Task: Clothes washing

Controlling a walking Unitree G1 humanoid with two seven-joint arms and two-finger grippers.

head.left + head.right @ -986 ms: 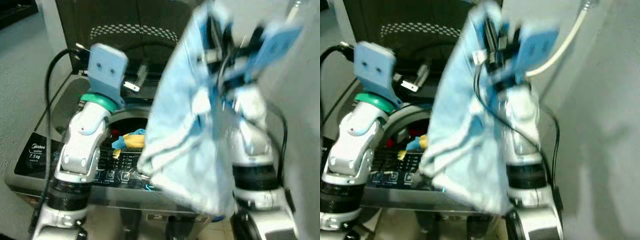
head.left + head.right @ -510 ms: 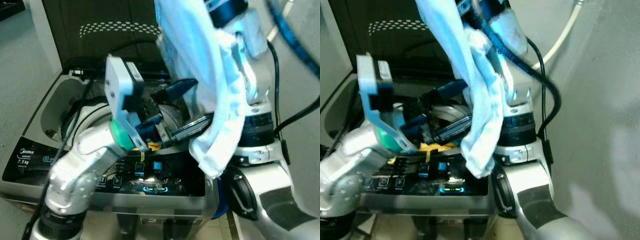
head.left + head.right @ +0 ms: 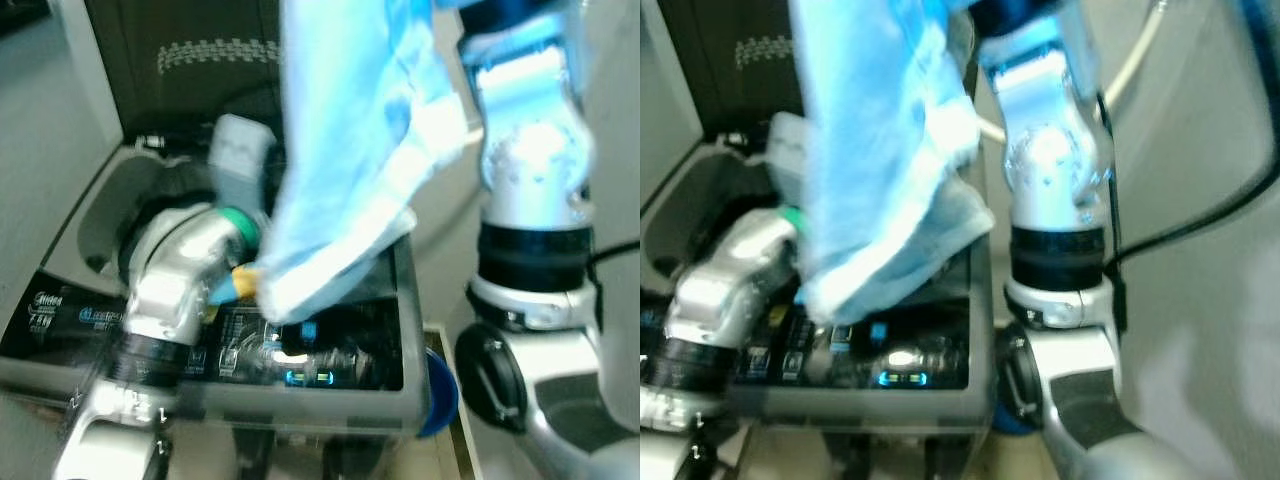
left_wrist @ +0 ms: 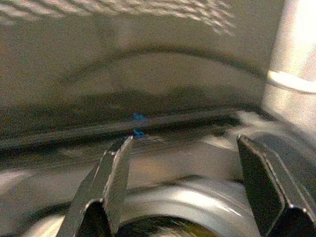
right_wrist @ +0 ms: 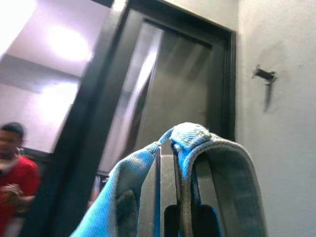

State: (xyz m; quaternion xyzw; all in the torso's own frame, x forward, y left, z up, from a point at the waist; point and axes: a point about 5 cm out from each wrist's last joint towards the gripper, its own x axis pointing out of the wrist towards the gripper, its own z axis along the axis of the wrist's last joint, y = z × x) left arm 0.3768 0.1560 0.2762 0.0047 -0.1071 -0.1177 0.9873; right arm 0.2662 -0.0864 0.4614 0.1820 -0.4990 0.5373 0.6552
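- Above the washer (image 3: 330, 400), right pincer (image 5: 173, 163) clamped on blue garment (image 3: 350, 170), hanging over the tub's opening.
- Left pincer (image 4: 182, 163) spread wide, empty, at the tub rim.

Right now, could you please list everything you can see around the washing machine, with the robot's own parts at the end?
washing machine: one, grey top-loader with its dark lid raised, directly ahead and below.
control panel: one, black with lit blue indicators, along the machine's front edge.
light blue garment: one, held high and hanging over the machine's opening, draped over the right end effector's fingers in the right wrist view.
yellow item: one, partly hidden at the drum opening beside the left arm; too blurred to identify.
hose: one, white, on the wall behind the right arm.
person: one, in a red top, in the background of the right wrist view.
left end effector: black fingers spread apart, empty, over the drum rim.
right end effector: raised, holding the garment.
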